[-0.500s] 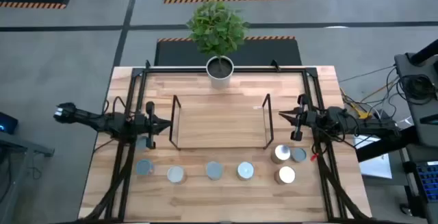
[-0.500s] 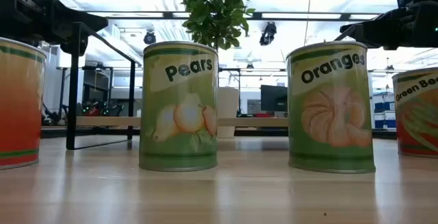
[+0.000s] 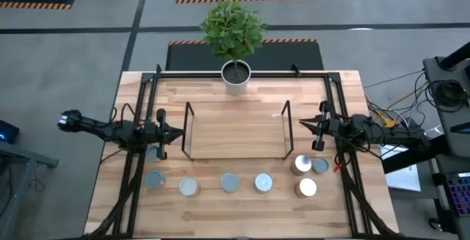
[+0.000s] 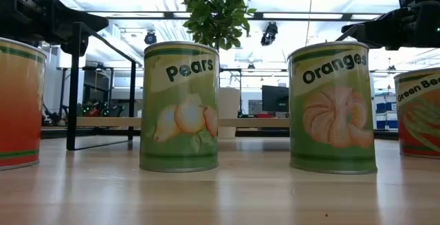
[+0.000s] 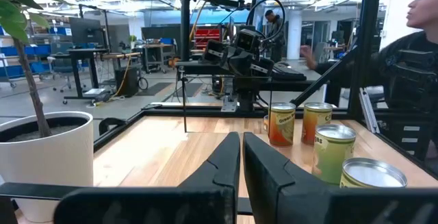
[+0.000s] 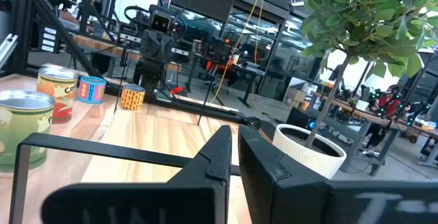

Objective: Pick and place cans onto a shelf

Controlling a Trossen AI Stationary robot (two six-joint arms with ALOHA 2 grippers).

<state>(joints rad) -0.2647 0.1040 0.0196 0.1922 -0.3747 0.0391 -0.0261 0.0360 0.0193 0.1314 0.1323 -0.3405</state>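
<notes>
Several cans with silver tops stand upright in a row near the table's front edge, among them one at the left and three grouped at the right. The low view shows the Pears can and the Oranges can up close. The shelf, a wood board between black wire end frames, stands at mid table. My left gripper hovers shut just left of the shelf. My right gripper hovers shut just right of it. Both point level toward the shelf and hold nothing.
A white pot with a green plant stands at the table's far edge behind the shelf. A black frame borders the table. A person sits beyond the table's right side. Bare wood lies between the shelf and the can row.
</notes>
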